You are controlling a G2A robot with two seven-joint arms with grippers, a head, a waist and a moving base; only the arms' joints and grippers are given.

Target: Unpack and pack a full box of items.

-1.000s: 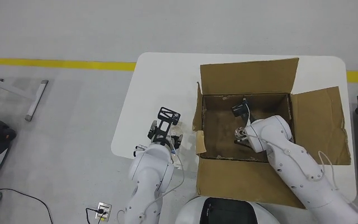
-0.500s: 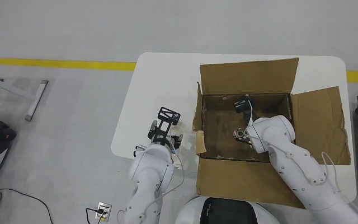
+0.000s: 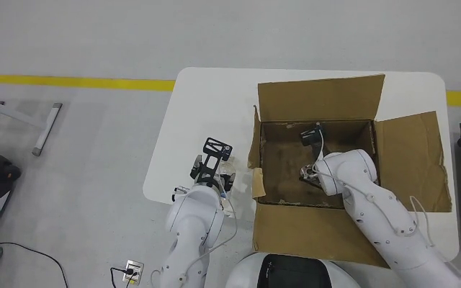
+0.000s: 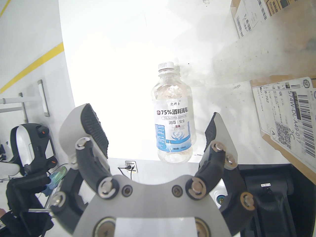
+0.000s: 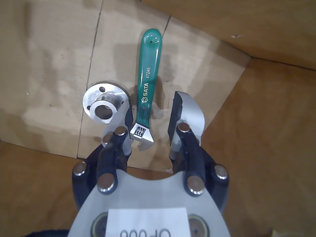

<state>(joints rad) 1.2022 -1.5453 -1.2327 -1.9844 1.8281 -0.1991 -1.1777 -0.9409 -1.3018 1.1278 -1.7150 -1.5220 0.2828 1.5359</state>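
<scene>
An open cardboard box [image 3: 317,101] stands on the white table [image 3: 209,101], and my right arm reaches down into it. On the box floor lies a green-handled adjustable wrench [image 5: 148,75]. My right gripper [image 5: 151,99] is open, its fingers on either side of the handle near the wrench head. A round metal flange [image 5: 102,103] sits right beside one finger. Outside the box, a clear bottle with a blue-and-white label [image 4: 174,122] lies on the table. My left gripper [image 4: 151,114] hovers open over its lower half, not touching it.
The box flaps are spread outward, a wide one [image 3: 414,158] on the right. The box's labelled side wall [image 4: 284,114] is close to the bottle. The table's front edge [image 3: 155,198] runs just by my left arm. A yellow floor line [image 3: 86,82] lies beyond the table.
My right wrist has shifted slightly inside the box, first toward the far wall and then a little back. The left arm and the bottle have not moved.
</scene>
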